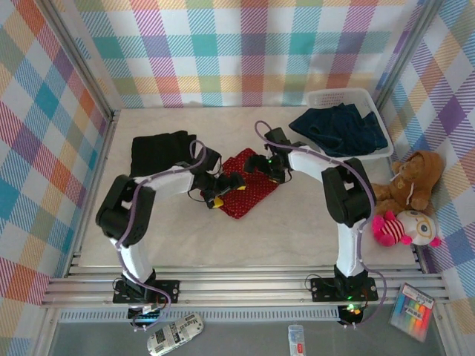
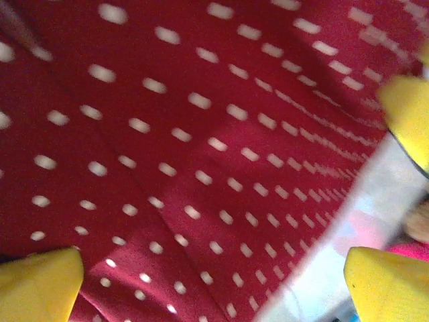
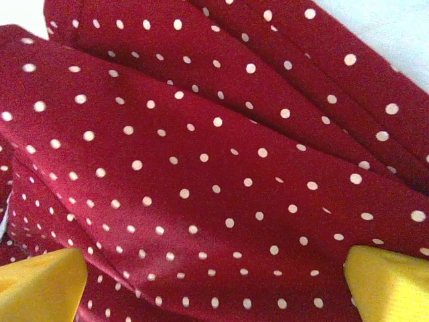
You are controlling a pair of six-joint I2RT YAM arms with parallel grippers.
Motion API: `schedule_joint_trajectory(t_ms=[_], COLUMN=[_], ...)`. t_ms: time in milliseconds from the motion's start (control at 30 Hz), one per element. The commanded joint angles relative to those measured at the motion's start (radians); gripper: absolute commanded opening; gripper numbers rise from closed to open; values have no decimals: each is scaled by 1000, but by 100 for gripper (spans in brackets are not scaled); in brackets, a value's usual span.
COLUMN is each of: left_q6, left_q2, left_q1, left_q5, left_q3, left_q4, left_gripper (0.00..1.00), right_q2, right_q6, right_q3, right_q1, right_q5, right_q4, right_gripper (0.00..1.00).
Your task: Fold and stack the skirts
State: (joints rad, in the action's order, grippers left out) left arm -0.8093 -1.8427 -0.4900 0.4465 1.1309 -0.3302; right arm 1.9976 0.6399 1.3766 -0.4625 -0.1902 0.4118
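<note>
**Both grippers stand wide open over the red dotted skirt**

The red skirt with white dots point(image 1: 249, 185) lies about mid-table as a folded, roughly diamond-shaped patch, with one corner pointing to the near edge. The left gripper point(image 1: 220, 190) sits at the skirt's left side and the right gripper point(image 1: 269, 167) at its far right side, so the cloth lies between the two and partly under each.

In the left wrist view the yellow fingertips point(image 2: 39, 285) stand far apart. Dotted cloth spreads flat below them, and a strip of pale table shows at the lower right past the skirt's edge. That view is blurred, but the fingers appear to hang over the cloth without pinching any of it.

In the right wrist view the yellow fingertips point(image 3: 41, 283) are spread just as wide. The skirt runs under the gap in soft diagonal folds, and nothing is caught between the pads. A bit of bare table shows at the upper right corner of that view.

The black skirt point(image 1: 159, 152) lies folded toward the table's far left, just beside the left arm's forearm and well apart from the red one. The dark blue denim skirts point(image 1: 338, 127) sit heaped in the white basket point(image 1: 340, 94) at the far right corner. A brown teddy bear point(image 1: 413, 180) and a pink plush toy point(image 1: 401, 227) rest along the right edge
</note>
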Motion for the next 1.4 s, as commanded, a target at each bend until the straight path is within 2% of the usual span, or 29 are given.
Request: schedule_joint_trajectory(t_ms=[0,67,133,267,333,400,500,600,700,767,867,967,1000,1133,1367], left_q6=[124,186,266,415,435,411,355,232,124,106,78,50,36,4,107], left_q2=[-81,-115,-130,-91,-28,35,115,166,131,75,9,-28,-42,-63,51], left_q1=[28,51,67,69,74,87,97,90,58,35,21,25,30,41,30], left_q5=[-75,-45,4,6,-37,-80,-35,113,197,208,124,-88,-118,-33,-21], left_q3=[106,167,237,329,286,220,135,67,55,78,87,50,18,-60,18], left_q4=[-99,-118,-140,-239,-242,-243,-223,-84,41,42,-33,-154,-147,-32,-49], left_gripper=[100,100,100,100,100,100,100,100,100,100,100,100,100,100,100], right_q2=[-82,-172,-265,-383,-429,-443,-399,-328,-261,-222,-175,-164,-167,-198,-193], right_q6=[234,412,560,664,622,521,382,287,239,235,257,277,274,181,-202], right_q3=[-204,-347,-447,-481,-475,-452,-389,-325,-265,-247,-237,-251,-265,-290,-110], right_q1=[3,-25,-75,-116,-113,-92,-44,-4,-1,1,8,23,32,59,61], right_q5=[-98,-130,-96,42,153,190,105,-28,-85,-100,-60,16,20,-75,-120], right_q4=[-34,-185,-312,-331,-274,-238,-204,-232,-236,-235,-185,-111,-114,-187,-33], right_gripper=[99,99,99,99,99,99,99,99,99,99,99,99,99,99,99])
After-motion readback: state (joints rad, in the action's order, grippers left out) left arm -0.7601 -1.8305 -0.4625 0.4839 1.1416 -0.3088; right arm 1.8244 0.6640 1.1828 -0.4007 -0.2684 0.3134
